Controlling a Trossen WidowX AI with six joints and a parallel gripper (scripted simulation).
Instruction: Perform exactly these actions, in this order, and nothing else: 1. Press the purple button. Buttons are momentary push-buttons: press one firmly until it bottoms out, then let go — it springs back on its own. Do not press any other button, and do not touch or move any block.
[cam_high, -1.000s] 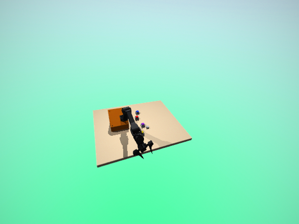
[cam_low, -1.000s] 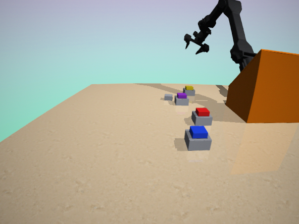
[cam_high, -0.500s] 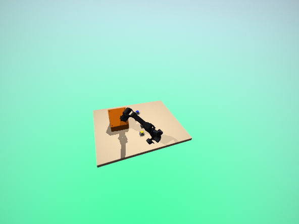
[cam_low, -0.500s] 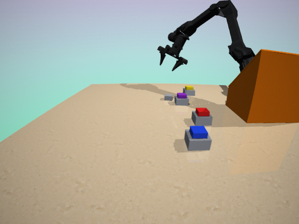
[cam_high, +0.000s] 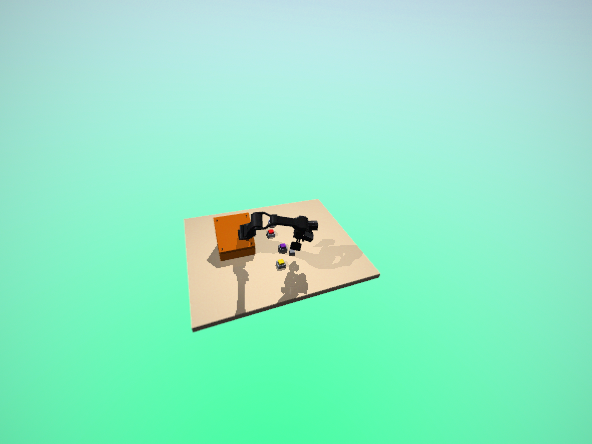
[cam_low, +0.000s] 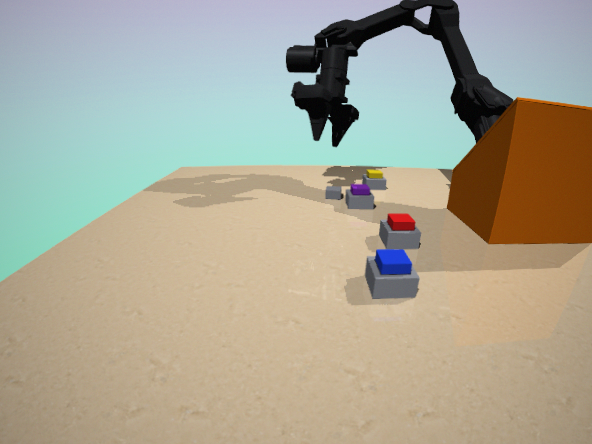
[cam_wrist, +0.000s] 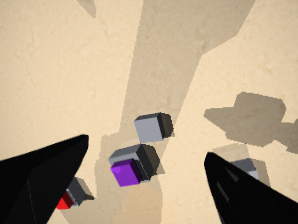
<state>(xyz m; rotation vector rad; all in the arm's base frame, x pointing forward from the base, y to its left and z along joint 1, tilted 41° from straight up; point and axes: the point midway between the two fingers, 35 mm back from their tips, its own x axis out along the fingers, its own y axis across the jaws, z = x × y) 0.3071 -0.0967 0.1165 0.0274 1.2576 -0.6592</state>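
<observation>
Gripper (cam_low: 330, 131) above the purple button (cam_low: 359, 189)
Fingers spread wide, holding nothing; a small grey block (cam_low: 333, 192) sits just beside the button.

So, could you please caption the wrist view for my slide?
Open claw high above the purple button, grey block just beyond it.

The tan table (cam_low: 150, 310) carries an orange base box (cam_low: 540, 175), four buttons — purple button (cam_low: 359, 189) among them — and a grey block (cam_low: 333, 192).
</observation>
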